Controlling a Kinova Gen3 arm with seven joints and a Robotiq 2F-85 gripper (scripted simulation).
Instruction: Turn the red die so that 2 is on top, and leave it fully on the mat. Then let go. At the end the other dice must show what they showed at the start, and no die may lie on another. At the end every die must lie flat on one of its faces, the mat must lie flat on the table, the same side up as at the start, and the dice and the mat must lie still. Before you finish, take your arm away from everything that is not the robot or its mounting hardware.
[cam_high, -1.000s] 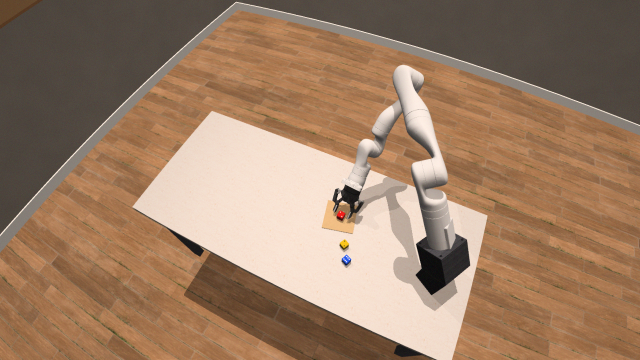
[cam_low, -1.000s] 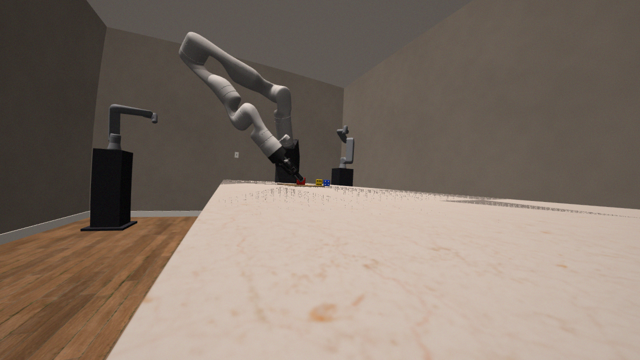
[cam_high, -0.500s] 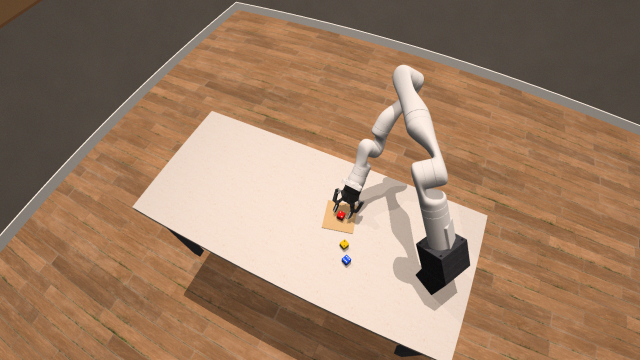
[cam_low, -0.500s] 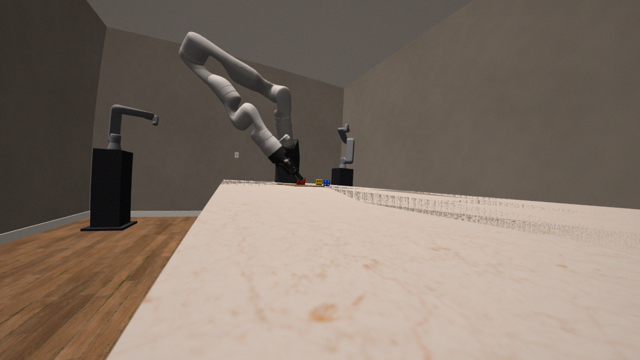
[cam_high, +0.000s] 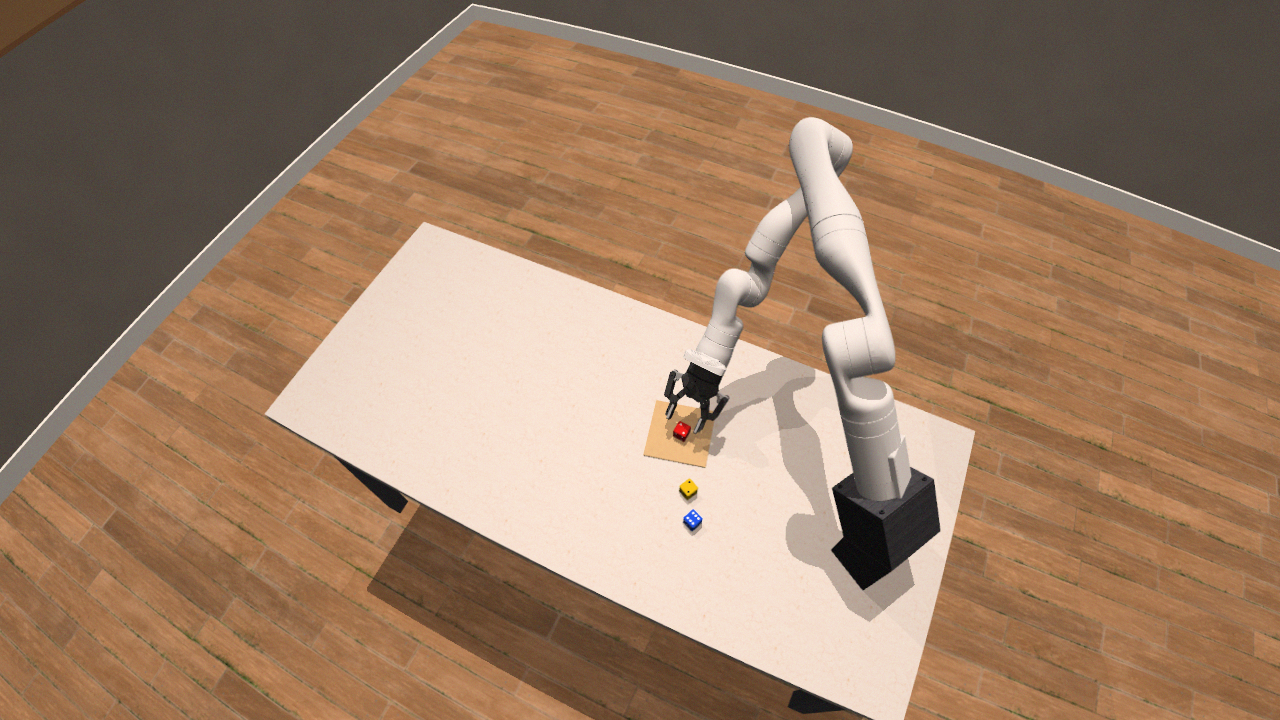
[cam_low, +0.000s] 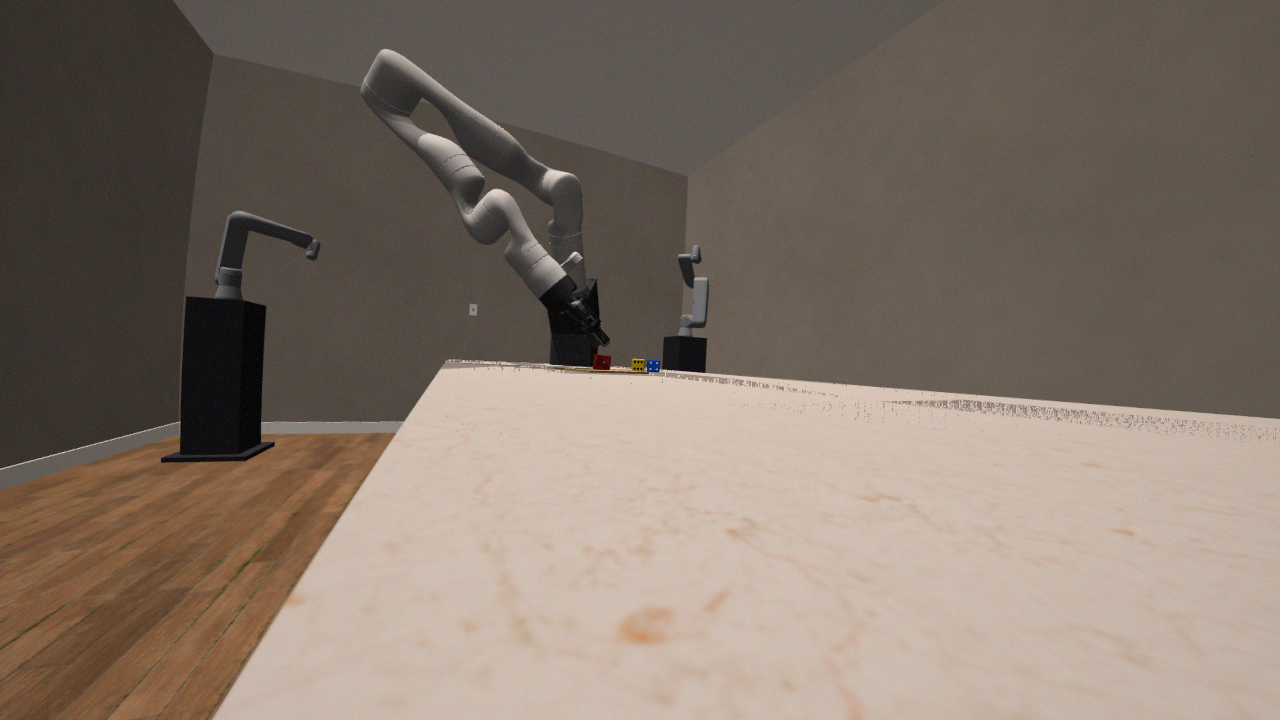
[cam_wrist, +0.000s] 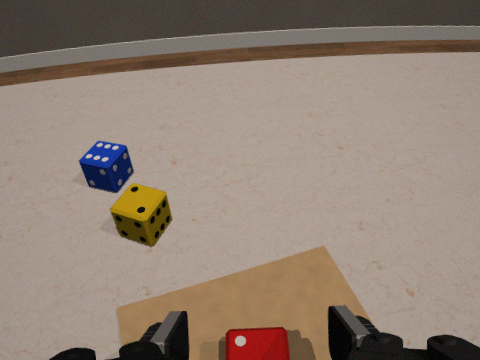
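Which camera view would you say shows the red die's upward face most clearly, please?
The wrist view: the red die fills the foreground, one pip showing on top. The top view shows a small red cube on the mat; the exterior view only a distant speck.

Pale tabletop (cam_high: 501, 376) carried tan mat (cam_high: 666, 445), yellow die (cam_high: 688, 488) and blue die (cam_high: 692, 519) just beside each other, near mat, apart from it; black arm base (cam_high: 926, 501) at tabletop's end.

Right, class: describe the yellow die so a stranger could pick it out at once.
On the pale table, find the tan mat. Two dice lie off it: the nearer is the yellow die, black-spotted, unlike the white-spotted blue die.
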